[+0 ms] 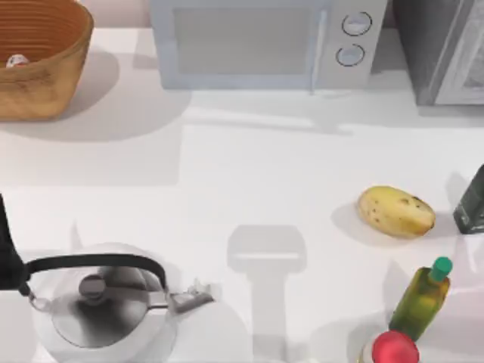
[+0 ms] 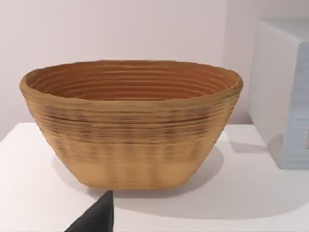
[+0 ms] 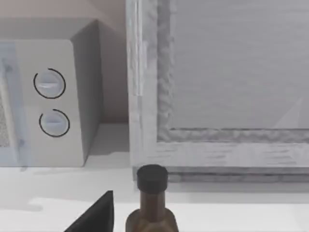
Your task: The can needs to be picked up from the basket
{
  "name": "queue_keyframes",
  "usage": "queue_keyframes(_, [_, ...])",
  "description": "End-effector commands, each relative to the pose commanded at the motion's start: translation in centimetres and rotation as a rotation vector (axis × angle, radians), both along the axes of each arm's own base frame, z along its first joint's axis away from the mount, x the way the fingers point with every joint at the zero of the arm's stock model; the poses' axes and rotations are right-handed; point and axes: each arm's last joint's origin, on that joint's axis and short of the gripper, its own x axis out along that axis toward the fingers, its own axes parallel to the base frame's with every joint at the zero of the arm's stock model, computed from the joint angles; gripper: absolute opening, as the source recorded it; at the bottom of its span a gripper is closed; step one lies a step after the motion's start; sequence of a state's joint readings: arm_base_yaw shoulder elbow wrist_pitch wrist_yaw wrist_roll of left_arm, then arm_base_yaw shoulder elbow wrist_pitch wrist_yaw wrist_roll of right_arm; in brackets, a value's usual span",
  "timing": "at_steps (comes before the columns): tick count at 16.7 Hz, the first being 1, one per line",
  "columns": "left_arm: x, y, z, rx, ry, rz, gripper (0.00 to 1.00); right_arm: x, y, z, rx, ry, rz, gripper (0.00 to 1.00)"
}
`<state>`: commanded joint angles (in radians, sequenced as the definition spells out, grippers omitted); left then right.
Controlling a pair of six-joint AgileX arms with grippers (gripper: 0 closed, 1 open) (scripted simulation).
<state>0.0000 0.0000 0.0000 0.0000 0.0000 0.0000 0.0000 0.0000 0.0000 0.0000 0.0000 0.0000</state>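
At the near edge of the table [image 1: 227, 174] I see a steel kettle [image 1: 106, 302] with a black handle on the left, and on the right a white bottle with a red cap [image 1: 393, 349] just beside a yellow-green bottle with a green cap [image 1: 422, 299]. A little farther in on the right lies a potato [image 1: 395, 212], and a dark bottle [image 1: 473, 200] stands at the right edge beyond it. My left arm [image 1: 7, 253] shows as a dark shape at the left edge next to the kettle; its wrist camera catches one dark tip of the left claw [image 2: 96, 216] low over the table, short of the basket [image 2: 130, 145], and I cannot tell how wide that claw stands or whether it holds anything. The right wrist camera shows a similar tip of the right claw [image 3: 96, 215] beside the dark bottle's cap, and its opening I cannot tell either. At the far left corner sits the basket, with the can [image 1: 17, 61] lying inside it against the near rim. Along the back stand a microwave [image 1: 265, 41] and a grey cabinet [image 1: 446, 49].
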Motion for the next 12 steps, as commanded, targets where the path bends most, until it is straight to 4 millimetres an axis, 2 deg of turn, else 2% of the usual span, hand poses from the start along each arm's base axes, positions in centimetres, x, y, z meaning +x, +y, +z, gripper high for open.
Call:
queue_keyframes(4, [0.0, 0.0, 0.5, 0.001, 0.01, -0.002, 1.0, 0.0, 0.0, 0.0, 0.0, 0.0, 0.0, 1.0])
queue_keyframes(6, [0.0, 0.0, 2.0, 0.003, 0.039, -0.008, 1.0, 0.0, 0.0, 0.0, 0.0, 0.0, 0.0, 1.0])
queue_keyframes(9, [0.5, 0.1, 5.9, 0.006, 0.109, -0.028, 1.0, 0.0, 0.0, 0.0, 0.0, 0.0, 0.0, 1.0])
queue_keyframes(12, [2.2, 0.1, 11.5, 0.004, 0.194, -0.056, 1.0, 0.0, 0.0, 0.0, 0.0, 0.0, 0.0, 1.0])
